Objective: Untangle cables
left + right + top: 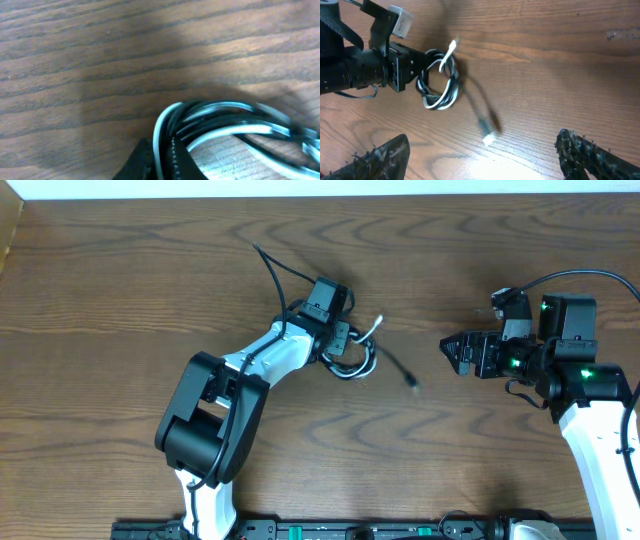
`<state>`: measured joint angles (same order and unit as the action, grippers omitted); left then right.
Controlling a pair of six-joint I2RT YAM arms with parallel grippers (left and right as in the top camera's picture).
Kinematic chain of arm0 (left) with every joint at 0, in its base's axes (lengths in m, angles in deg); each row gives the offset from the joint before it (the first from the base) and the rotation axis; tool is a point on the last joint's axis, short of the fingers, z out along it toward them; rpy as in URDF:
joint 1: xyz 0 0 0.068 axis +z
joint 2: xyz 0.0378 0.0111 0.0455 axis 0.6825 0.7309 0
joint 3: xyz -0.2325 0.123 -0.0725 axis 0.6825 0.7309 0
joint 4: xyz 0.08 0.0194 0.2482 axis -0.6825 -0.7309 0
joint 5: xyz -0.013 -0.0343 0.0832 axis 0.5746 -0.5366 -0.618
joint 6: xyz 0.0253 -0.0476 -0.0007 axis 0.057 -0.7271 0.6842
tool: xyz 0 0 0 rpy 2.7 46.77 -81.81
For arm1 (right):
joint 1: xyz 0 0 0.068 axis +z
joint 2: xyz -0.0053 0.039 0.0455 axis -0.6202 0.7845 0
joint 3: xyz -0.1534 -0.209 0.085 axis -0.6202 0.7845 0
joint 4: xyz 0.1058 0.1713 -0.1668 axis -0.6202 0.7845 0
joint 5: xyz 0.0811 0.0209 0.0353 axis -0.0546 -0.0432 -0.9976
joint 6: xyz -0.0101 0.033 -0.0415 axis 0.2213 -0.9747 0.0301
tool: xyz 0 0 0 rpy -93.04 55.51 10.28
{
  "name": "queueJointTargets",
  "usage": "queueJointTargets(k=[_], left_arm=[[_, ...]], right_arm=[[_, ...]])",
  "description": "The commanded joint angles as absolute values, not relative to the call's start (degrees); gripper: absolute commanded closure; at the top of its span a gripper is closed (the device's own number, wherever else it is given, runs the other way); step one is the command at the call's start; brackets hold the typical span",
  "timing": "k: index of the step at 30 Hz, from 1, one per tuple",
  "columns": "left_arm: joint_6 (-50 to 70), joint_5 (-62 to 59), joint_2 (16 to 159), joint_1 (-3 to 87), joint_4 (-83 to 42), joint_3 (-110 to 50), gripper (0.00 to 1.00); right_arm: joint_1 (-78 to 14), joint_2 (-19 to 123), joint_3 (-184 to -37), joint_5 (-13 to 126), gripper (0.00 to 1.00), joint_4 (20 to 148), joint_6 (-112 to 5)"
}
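The cables (355,362), white and black wound into one small coil, lie about the middle of the wooden table (120,270), well clear of every edge, a white end (375,327) poking toward the far edge and a black tail (405,372) trailing over bare wood toward the right edge. The left arm (255,365) reaches in from the near-left corner, its thick black lead (272,268) curling toward the far edge beside the coil. The left gripper (345,345), in a blurred close view, seems pinched on the cables; the right gripper (448,352) hovers apart toward the right edge, fingers spread wide, holding nothing.
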<state>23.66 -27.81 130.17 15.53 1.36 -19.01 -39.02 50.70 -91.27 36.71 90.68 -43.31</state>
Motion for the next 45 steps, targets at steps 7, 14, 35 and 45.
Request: queueJointTargets(k=[7, 14, 35, 45], left_arm=[[23.1, -21.4, 125.0, 15.6, -2.9, -18.4, 0.93], [12.0, -13.9, 110.1, 15.6, -6.9, -18.4, 0.92], [1.8, -4.4, 101.1, 15.6, -9.0, -18.4, 0.93], [0.7, -0.3, 101.1, 15.6, -9.0, -18.4, 0.92]], right_arm=[[-39.3, 50.8, -92.1, 34.3, 0.08, 90.3, -45.4], [-35.4, 50.8, -92.1, 29.4, 0.14, 84.7, -50.2], [-20.4, 54.5, -92.0, 43.2, 0.52, 79.1, -74.3], [-16.6, 63.6, -92.0, 52.3, 0.46, 81.1, -78.1]])
